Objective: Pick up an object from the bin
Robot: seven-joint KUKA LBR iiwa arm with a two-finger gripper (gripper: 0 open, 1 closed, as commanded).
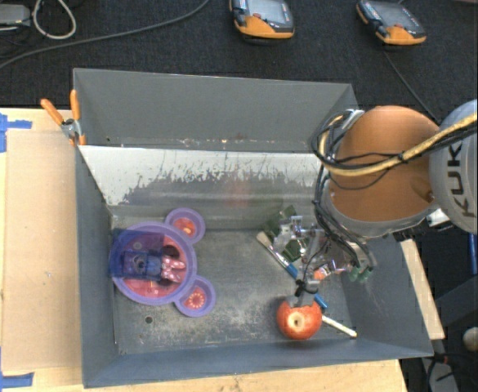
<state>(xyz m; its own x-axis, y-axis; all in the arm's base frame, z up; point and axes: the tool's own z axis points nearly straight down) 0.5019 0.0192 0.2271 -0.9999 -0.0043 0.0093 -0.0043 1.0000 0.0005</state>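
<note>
At lower right of bin (214, 113), pincer (306, 286) just above red apple (301, 322), released or clenched cannot tell, clutter (283, 237) beside indistinct

text: "KU" | on: white arm link (461, 174) | dark letters, turned sideways | rest of word cut off

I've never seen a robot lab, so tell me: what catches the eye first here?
The robot's big orange-covered wrist looms over the right side of the bin, its gripper poised over a red apple near the front wall. On the left of the floor lies a purple mouse-eared dish with pink hollows.
</note>
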